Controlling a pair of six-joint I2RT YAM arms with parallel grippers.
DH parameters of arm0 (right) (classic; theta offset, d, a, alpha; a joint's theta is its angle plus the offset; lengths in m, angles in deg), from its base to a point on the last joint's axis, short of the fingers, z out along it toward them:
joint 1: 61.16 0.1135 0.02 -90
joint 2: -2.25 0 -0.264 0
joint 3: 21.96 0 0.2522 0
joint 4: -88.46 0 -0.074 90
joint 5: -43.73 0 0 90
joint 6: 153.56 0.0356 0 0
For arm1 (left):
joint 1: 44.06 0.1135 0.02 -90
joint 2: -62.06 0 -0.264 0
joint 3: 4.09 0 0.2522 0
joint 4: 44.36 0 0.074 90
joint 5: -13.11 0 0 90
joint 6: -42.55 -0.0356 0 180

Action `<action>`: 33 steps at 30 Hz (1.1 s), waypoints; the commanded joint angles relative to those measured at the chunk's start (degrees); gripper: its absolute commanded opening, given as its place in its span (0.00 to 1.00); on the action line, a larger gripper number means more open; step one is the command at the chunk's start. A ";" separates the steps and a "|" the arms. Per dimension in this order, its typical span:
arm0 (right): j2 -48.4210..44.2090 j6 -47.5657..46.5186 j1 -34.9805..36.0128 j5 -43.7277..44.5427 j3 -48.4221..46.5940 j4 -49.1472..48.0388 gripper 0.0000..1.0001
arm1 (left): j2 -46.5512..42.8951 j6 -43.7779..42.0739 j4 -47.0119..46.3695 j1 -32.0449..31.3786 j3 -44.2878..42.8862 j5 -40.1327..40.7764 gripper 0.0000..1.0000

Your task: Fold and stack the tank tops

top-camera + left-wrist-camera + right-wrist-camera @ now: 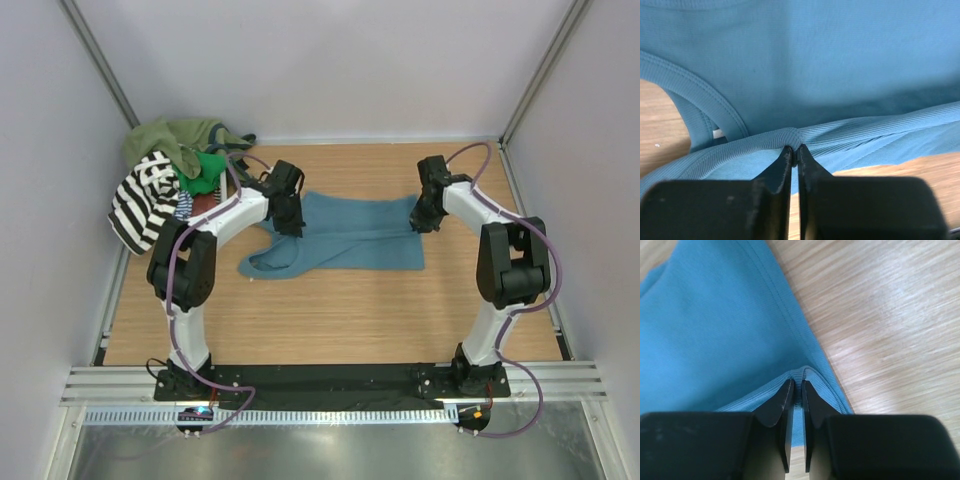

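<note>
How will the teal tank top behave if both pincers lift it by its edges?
Probably floppy: the teal tank top puckers into a ridge where the left pincer and right pincer pinch it. It would likely sag between them. Its ribbed knit should resist slipping.

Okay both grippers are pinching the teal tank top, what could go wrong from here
1. The right gripper pinches only the very hem of the teal tank top; it may slip out when lifted.
2. The left gripper grips a bunched ridge near the armhole, so the fold may come out crooked.
3. The left arm lies close to the heap of other tops and could snag them.
</note>
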 commanded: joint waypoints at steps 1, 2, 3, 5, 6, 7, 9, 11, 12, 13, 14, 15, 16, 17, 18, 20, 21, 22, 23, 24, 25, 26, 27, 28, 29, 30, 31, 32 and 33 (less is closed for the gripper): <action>0.28 -0.52 -0.69 0.28 -3.11 -2.13 0.19 | 0.55 -1.32 0.88 0.98 -3.42 0.46 0.08; 0.28 -0.43 -0.86 0.10 -3.11 -2.31 0.21 | 0.82 -1.32 0.88 1.07 -3.86 0.55 0.12; 0.37 -0.43 -0.95 -0.16 -3.20 -2.48 0.27 | 0.99 -1.32 1.06 1.16 -4.47 0.63 0.17; 0.28 -0.34 -1.39 -0.25 -2.94 -3.19 0.34 | 0.99 -1.32 1.06 1.16 -5.00 1.42 0.32; 0.11 -0.34 -1.39 0.10 -2.68 -3.36 0.38 | 0.47 -1.32 1.06 1.16 -5.09 1.69 0.39; -0.33 -0.26 -1.48 0.62 -2.41 -3.80 0.44 | 0.21 -1.32 0.80 1.16 -4.92 2.12 0.47; -2.08 -0.52 -1.66 1.06 -0.84 -4.85 0.49 | -1.02 -1.41 0.27 1.16 -4.22 2.13 0.61; -4.62 -0.69 -1.83 1.24 0.48 -6.61 0.50 | -1.90 -1.23 0.01 1.16 -3.51 2.13 0.63; -5.60 -1.13 -1.83 0.89 2.32 -7.57 0.50 | -2.60 -1.23 -0.17 1.16 -2.47 2.13 0.63; -6.82 -2.53 -1.75 -1.28 3.55 -10.19 0.50 | -3.83 -1.23 -0.43 1.07 -1.85 1.95 0.63; -8.84 -2.98 -1.83 -2.87 4.70 -11.53 0.49 | -4.71 -1.23 -0.44 1.07 -0.54 1.87 0.63; -9.99 -3.59 -1.75 -4.28 7.06 -12.76 0.48 | -5.50 -1.23 -0.52 0.99 0.35 1.95 0.63; -10.96 -4.03 -1.83 -5.86 8.39 -15.29 0.48 | -7.51 -1.23 -0.79 0.81 1.40 2.13 0.63; -11.75 -4.73 -1.83 -8.31 10.75 -16.28 0.47 | -8.66 -0.97 -1.05 0.72 3.93 2.13 0.63; -13.33 -5.00 -1.75 -10.51 11.82 -17.07 0.47 | -9.89 -0.80 -1.40 0.72 5.35 2.22 0.63; -14.65 -5.44 -1.74 -12.81 13.75 -18.83 0.45 | -14.27 -0.53 -2.98 0.72 10.08 4.15 0.62; -15.09 -5.79 -1.74 -13.08 15.33 -19.18 0.44 | -15.95 -0.53 -3.51 0.72 11.59 4.67 0.61; -15.97 -5.79 -1.66 -13.34 16.04 -19.53 0.42 | -17.27 -0.44 -3.95 0.72 12.82 4.76 0.58; -16.33 -5.88 -1.74 -14.48 17.35 -19.80 0.41 | -19.72 -0.36 -3.95 0.72 14.66 4.94 0.55; -16.59 -5.88 -1.66 -15.10 18.15 -20.06 0.40 | -20.79 -0.01 -3.87 0.72 15.64 5.03 0.52; -17.29 -5.88 -1.74 -15.54 18.94 -21.20 0.38 | -21.85 0.17 -3.69 0.72 16.61 5.29 0.49; -17.64 -5.79 -1.74 -16.07 19.73 -21.73 0.38 | -23.08 0.35 -3.51 0.72 18.62 5.64 0.47; -18.08 -5.71 -1.74 -16.68 21.48 -22.34 0.37 | -25.44 0.44 -3.43 0.72 19.68 5.99 0.46; -18.70 -5.71 -1.74 -16.95 22.28 -23.74 0.37 | -26.77 0.61 -3.25 0.72 20.74 7.65 0.45; -18.96 -5.71 -1.66 -17.12 23.07 -24.19 0.37 | -27.74 0.61 -3.07 0.72 22.57 8.80 0.45; -19.14 -5.79 -1.66 -17.04 24.29 -24.63 0.37 | -29.49 0.52 -2.73 0.72 23.29 9.59 0.45; -19.14 -5.97 -1.74 -17.21 24.66 -24.98 0.37 | -30.03 0.18 -1.59 0.72 23.82 11.86 0.45; -18.97 -6.06 -1.66 -17.48 24.83 -24.99 0.37 | -30.29 0.17 -0.36 0.63 24.00 13.10 0.46; -18.71 -6.14 -1.66 -17.83 24.83 -24.90 0.37 | -30.29 0.09 0.87 0.63 23.74 14.42 0.46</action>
